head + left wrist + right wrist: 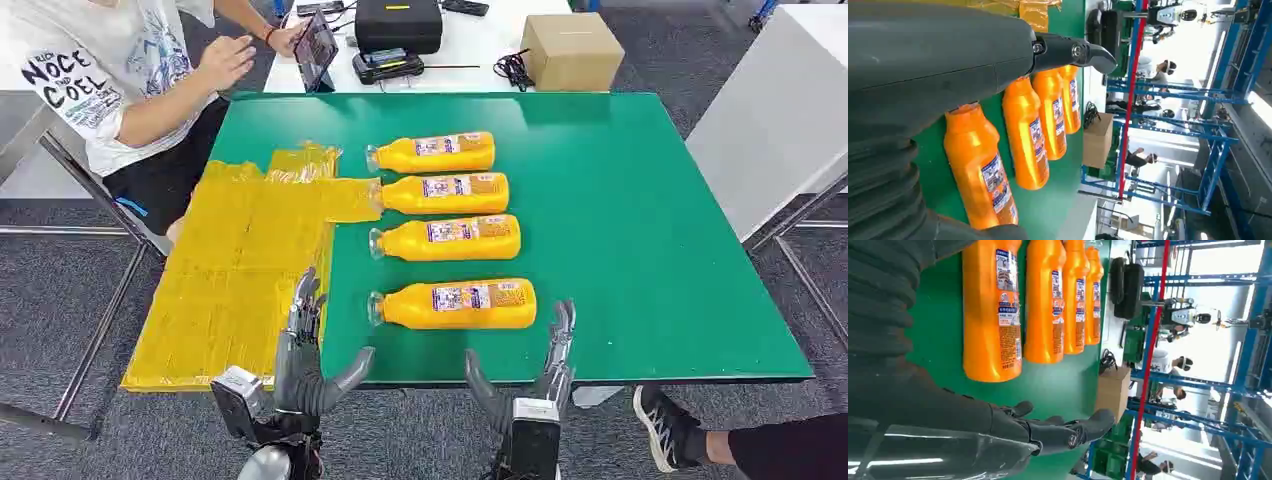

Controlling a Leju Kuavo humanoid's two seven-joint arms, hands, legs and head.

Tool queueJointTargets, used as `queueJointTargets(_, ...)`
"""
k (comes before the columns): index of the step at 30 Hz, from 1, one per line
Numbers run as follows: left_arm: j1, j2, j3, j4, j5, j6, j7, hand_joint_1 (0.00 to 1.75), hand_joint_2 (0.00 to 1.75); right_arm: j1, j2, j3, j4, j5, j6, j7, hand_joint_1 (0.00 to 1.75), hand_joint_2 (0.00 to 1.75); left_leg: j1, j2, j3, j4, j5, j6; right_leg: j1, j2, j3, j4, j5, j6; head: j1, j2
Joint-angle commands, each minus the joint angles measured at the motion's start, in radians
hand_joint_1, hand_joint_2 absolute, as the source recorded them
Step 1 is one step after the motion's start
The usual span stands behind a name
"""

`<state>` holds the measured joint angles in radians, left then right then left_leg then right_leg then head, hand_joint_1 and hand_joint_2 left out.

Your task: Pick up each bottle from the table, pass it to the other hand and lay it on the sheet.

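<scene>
Both my hands, left hand (305, 365) and right hand (535, 375), hover spread and empty at the counter's (640, 230) near edge. Four bottles lie in a row mid-counter; the nearest bottle (455, 304) lies between my hands. Yellow sheet (225, 280) overhangs the left edge. Best grip: around the bottle's body, label-centred, keeping it level.

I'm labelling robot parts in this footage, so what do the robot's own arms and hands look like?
Both hands, left hand and right hand, are dark grey with slim, segmented fingers and a thicker, smooth grey thumb. Each wrist carries a boxy silver-and-black block. In the wrist views, a grey ribbed cover sits behind each hand, and small round metal pivots show on the dark fingers.
</scene>
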<state>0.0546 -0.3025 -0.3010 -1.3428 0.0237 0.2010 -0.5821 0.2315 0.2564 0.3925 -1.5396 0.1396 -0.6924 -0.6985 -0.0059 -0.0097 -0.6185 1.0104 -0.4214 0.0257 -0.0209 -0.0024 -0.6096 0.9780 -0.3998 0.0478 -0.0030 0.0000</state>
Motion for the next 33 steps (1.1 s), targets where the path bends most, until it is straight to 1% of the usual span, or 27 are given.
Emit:
queueJointTargets(1,-0.011,0.006,-0.002,0.044,0.003,0.002,0.0,0.0,1.75,-0.011,-0.009,-0.011,0.05,-0.009,-0.006,0.0,0.0,1.75,0.002,0.001,0.007,-0.001,-0.003,-0.002,0.002,0.0,0.007,-0.002,-0.002,-0.003,0.0,0.0)
queueJointTargets(2,-0.011,0.006,-0.002,0.044,0.003,0.002,0.0,0.0,1.75,-0.011,-0.009,-0.011,0.05,-0.009,-0.006,0.0,0.0,1.75,0.001,0.001,0.005,-0.001,-0.002,-0.002,0.002,0.0,0.006,-0.001,-0.002,-0.002,0.0,0.0)
queueJointTargets(3,-0.01,0.005,-0.002,0.044,0.003,0.002,0.0,0.0,1.75,-0.012,-0.009,-0.007,0.054,-0.009,-0.006,0.0,0.0,1.75,0.002,0.001,0.007,-0.001,-0.003,-0.002,0.002,0.001,0.008,-0.002,-0.002,-0.003,0.0,0.0)
queueJointTargets(5,-0.009,0.004,-0.002,0.043,0.003,0.002,0.0,0.0,1.75,-0.013,-0.009,-0.007,0.056,-0.014,-0.006,0.0,0.0,1.75,0.001,0.001,0.004,-0.001,-0.001,-0.001,0.001,0.0,0.004,-0.001,-0.001,-0.001,0.0,0.0)
queueJointTargets(6,-0.009,0.004,-0.002,0.043,0.003,0.002,0.0,0.0,1.75,-0.013,-0.009,-0.007,0.056,-0.014,-0.006,0.0,0.0,1.75,0.002,0.001,0.007,-0.001,-0.003,-0.002,0.002,0.001,0.007,-0.002,-0.002,-0.002,0.0,0.0)
queueJointTargets(8,-0.007,0.004,-0.001,0.04,0.003,0.003,0.0,0.0,1.75,-0.013,-0.009,-0.006,0.052,-0.012,-0.006,0.0,0.0,1.75,0.001,0.001,0.003,-0.001,-0.001,-0.001,0.001,0.0,0.004,-0.001,-0.001,-0.001,0.0,0.0)
queueJointTargets(9,-0.007,0.004,-0.001,0.04,0.003,0.003,0.0,0.0,1.75,-0.013,-0.01,-0.005,0.051,-0.014,-0.006,0.0,0.0,1.75,0.002,0.001,0.006,-0.001,-0.003,-0.002,0.002,0.001,0.007,-0.002,-0.002,-0.002,0.0,0.0)
queueJointTargets(11,-0.007,0.004,-0.001,0.039,0.003,0.003,0.0,0.0,1.75,-0.014,-0.01,-0.005,0.05,-0.014,-0.006,0.0,0.0,1.75,0.001,0.001,0.003,-0.001,-0.001,-0.001,0.001,0.0,0.004,-0.001,-0.001,-0.001,0.0,0.0)
queueJointTargets(13,-0.007,0.004,-0.001,0.039,0.003,0.003,0.0,0.0,1.75,-0.014,-0.01,-0.005,0.05,-0.014,-0.006,0.0,0.0,1.75,0.002,0.001,0.008,-0.001,-0.003,-0.002,0.002,0.001,0.008,-0.002,-0.002,-0.003,0.0,0.0)
queueJointTargets(14,-0.007,0.004,-0.001,0.039,0.003,0.003,0.0,0.0,1.75,-0.014,-0.01,-0.005,0.05,-0.014,-0.006,0.0,0.0,1.75,0.001,0.001,0.005,-0.001,-0.002,-0.001,0.001,0.0,0.005,-0.002,-0.001,-0.002,0.0,0.0)
queueJointTargets(15,-0.01,0.003,-0.001,0.039,0.003,0.003,0.0,0.0,1.75,-0.015,-0.01,-0.006,0.059,-0.008,-0.006,0.0,0.0,1.75,0.002,0.001,0.008,-0.001,-0.003,-0.002,0.002,0.001,0.008,-0.002,-0.002,-0.003,0.0,0.0)
queueJointTargets(16,-0.011,0.003,-0.001,0.041,0.003,0.004,0.0,0.0,1.75,-0.015,-0.01,-0.009,0.062,-0.002,-0.006,0.0,0.0,1.75,0.001,0.001,0.005,-0.001,-0.002,-0.002,0.002,0.001,0.005,-0.002,-0.002,-0.002,0.0,0.0)
queueJointTargets(17,-0.011,0.003,0.0,0.042,0.003,0.004,0.0,0.0,1.75,-0.016,-0.011,-0.01,0.071,0.007,-0.006,0.0,0.0,1.75,0.001,0.001,0.003,-0.001,-0.001,-0.001,0.001,0.0,0.003,-0.001,-0.001,-0.001,0.0,0.0)
queueJointTargets(18,-0.012,0.004,0.0,0.043,0.002,0.002,0.0,0.0,1.75,-0.016,-0.013,-0.015,0.076,0.029,-0.006,0.0,0.0,1.75,0.002,0.001,0.006,-0.001,-0.003,-0.002,0.002,0.001,0.007,-0.002,-0.002,-0.002,0.0,0.0)
queueJointTargets(20,-0.013,0.005,0.004,0.04,-0.001,-0.001,-0.003,0.0,1.75,-0.017,-0.018,-0.025,0.095,0.083,-0.006,0.0,0.0,1.75,0.001,0.001,0.003,-0.001,-0.001,-0.001,0.001,0.0,0.004,-0.002,-0.001,-0.001,0.0,0.0)
queueJointTargets(21,-0.013,0.007,0.01,0.035,-0.014,0.006,-0.014,0.0,1.75,-0.018,-0.022,-0.032,0.093,0.121,-0.006,0.005,0.0,1.75,0.002,0.001,0.006,-0.001,-0.002,-0.002,0.002,0.0,0.007,-0.002,-0.002,-0.002,0.0,0.0)
queueJointTargets(22,-0.015,0.004,0.025,0.029,-0.03,0.014,-0.021,0.0,1.75,-0.02,-0.028,-0.036,0.087,0.169,-0.006,0.035,0.0,1.75,0.001,0.001,0.004,-0.001,-0.001,-0.001,0.001,0.0,0.005,-0.002,-0.001,-0.002,0.0,0.0)
queueJointTargets(23,-0.015,0.003,0.037,0.022,-0.048,0.021,-0.024,0.0,1.75,-0.021,-0.031,-0.042,0.073,0.216,-0.006,0.061,0.0,1.75,0.002,0.001,0.007,-0.001,-0.002,-0.002,0.002,0.0,0.008,-0.003,-0.002,-0.002,0.0,0.0)
queueJointTargets(25,-0.014,0.003,0.042,0.019,-0.051,0.02,-0.022,0.0,1.75,-0.022,-0.035,-0.04,0.068,0.218,-0.006,0.068,0.0,1.75,0.001,0.001,0.004,-0.001,-0.001,-0.001,0.001,0.0,0.004,-0.002,-0.001,-0.002,0.0,0.0)
queueJointTargets(26,-0.014,0.003,0.042,0.019,-0.051,0.02,-0.022,0.0,1.75,-0.022,-0.035,-0.04,0.068,0.218,-0.006,0.068,0.0,1.75,0.002,0.001,0.006,-0.001,-0.002,-0.002,0.002,0.001,0.007,-0.002,-0.002,-0.002,0.0,0.0)
queueJointTargets(27,-0.014,0.006,0.038,0.02,-0.072,0.024,-0.025,0.0,1.75,-0.024,-0.038,-0.045,0.068,0.256,-0.006,0.094,0.0,1.75,0.002,0.001,0.006,-0.001,-0.002,-0.002,0.002,0.001,0.006,-0.002,-0.001,-0.002,0.0,0.0)
queueJointTargets(28,-0.01,0.004,0.044,0.021,-0.078,0.022,-0.025,0.0,1.75,-0.033,-0.055,-0.033,0.071,0.292,-0.006,0.146,0.0,1.75,0.001,0.001,0.004,-0.001,-0.001,-0.001,0.001,0.0,0.004,-0.002,-0.001,-0.001,0.0,0.0)
queueJointTargets(29,-0.012,0.013,0.039,0.028,-0.082,0.015,-0.024,0.0,1.75,-0.039,-0.065,-0.041,0.068,0.335,-0.006,0.171,0.0,1.75,0.002,0.001,0.006,-0.001,-0.002,-0.002,0.002,0.001,0.007,-0.002,-0.001,-0.002,0.0,0.0)
queueJointTargets(30,-0.013,0.018,0.038,0.039,-0.079,0.008,-0.025,0.0,1.75,-0.046,-0.065,-0.059,0.062,0.424,-0.006,0.225,0.0,1.75,0.001,0.002,0.005,-0.001,-0.002,-0.001,0.001,0.001,0.006,-0.002,-0.001,-0.002,0.0,0.0)
queueJointTargets(31,-0.012,0.019,0.039,0.042,-0.078,0.006,-0.026,0.0,1.75,-0.05,-0.068,-0.061,0.058,0.425,-0.006,0.232,0.0,1.75,0.001,0.001,0.003,-0.001,-0.001,-0.001,0.001,0.001,0.004,-0.002,0.0,-0.001,0.0,0.0)
queueJointTargets(32,-0.012,0.019,0.039,0.043,-0.078,0.005,-0.027,0.0,1.75,-0.052,-0.071,-0.062,0.057,0.426,-0.005,0.235,0.0,1.75,0.002,0.002,0.006,-0.001,-0.002,-0.001,0.002,0.001,0.007,-0.002,-0.001,-0.002,0.0,0.0)
queueJointTargets(33,-0.012,0.019,0.039,0.043,-0.078,0.005,-0.027,0.0,1.75,-0.052,-0.071,-0.062,0.057,0.426,-0.005,0.235,0.0,1.75,0.001,0.001,0.005,-0.002,-0.001,-0.001,0.001,0.001,0.005,-0.002,-0.001,-0.002,0.0,0.0)
